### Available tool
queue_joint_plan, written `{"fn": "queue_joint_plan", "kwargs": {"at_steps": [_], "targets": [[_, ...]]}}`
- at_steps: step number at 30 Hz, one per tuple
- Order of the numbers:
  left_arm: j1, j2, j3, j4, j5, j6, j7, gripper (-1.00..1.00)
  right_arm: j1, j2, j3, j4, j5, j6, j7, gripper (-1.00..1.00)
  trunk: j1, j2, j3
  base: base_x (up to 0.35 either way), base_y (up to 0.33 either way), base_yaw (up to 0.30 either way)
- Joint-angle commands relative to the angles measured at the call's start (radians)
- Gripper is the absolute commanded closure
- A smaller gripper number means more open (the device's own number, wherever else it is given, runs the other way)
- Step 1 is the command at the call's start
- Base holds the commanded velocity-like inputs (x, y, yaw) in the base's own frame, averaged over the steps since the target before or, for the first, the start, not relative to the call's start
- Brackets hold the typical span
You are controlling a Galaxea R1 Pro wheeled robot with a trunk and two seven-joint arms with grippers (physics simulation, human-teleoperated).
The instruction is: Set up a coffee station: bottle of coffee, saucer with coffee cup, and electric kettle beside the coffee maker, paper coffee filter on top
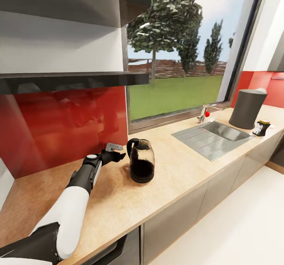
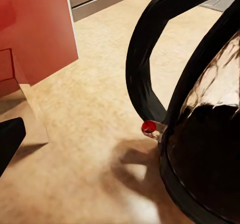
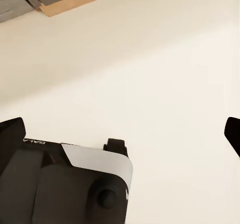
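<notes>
Left gripper (image 1: 117,150) reaches in just left of the electric kettle (image 1: 141,160), level with its black handle; jaws look parted, not touching it, though that's hard to judge. The kettle stands upright on the surface (image 1: 118,202), left of the steel sink (image 1: 213,137). Right of the sink: the coffee maker (image 1: 247,108), then the bottle of coffee (image 1: 261,127) beside it. Right gripper (image 3: 125,149): jaws spread over pale floor (image 3: 165,69).

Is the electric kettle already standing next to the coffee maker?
No: the electric kettle stands left of the sink, the coffee maker far beyond it.
</notes>
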State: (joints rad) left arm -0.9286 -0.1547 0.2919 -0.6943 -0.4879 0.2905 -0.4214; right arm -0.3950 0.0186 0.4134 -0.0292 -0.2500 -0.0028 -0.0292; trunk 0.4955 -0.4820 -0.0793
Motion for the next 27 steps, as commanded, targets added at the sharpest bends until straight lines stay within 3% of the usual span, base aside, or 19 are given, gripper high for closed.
{"fn": "queue_joint_plan", "kwargs": {"at_steps": [1, 3, 9, 27], "targets": [[-0.001, -0.002, 0.007, -0.002, -0.008, 0.004, -0.009, -1.00, -0.001, 0.000, 0.008, 0.000, -0.009, 0.000, -0.003, -1.00, 0.001, -0.002, -0.002, 0.006, -0.004, 0.000], [-0.001, -0.002, 0.007, -0.002, -0.008, 0.004, -0.009, -1.00, -0.001, 0.000, 0.008, 0.000, -0.009, 0.000, -0.003, -1.00, 0.001, -0.002, -0.002, 0.003, -0.002, 0.000], [0.033, -0.002, 0.004, 0.017, -0.009, 0.002, -0.006, -1.00, -0.001, 0.034, 0.011, -0.003, -0.006, -0.002, -0.005, -1.00, 0.001, -0.002, -0.002, 0.000, 0.000, 0.000], [0.043, 0.001, 0.009, -0.002, -0.009, -0.001, 0.001, -1.00, -0.001, 0.033, 0.010, 0.000, -0.007, -0.005, -0.008, -1.00, 0.001, -0.002, -0.002, 0.000, 0.000, 0.000]]}}
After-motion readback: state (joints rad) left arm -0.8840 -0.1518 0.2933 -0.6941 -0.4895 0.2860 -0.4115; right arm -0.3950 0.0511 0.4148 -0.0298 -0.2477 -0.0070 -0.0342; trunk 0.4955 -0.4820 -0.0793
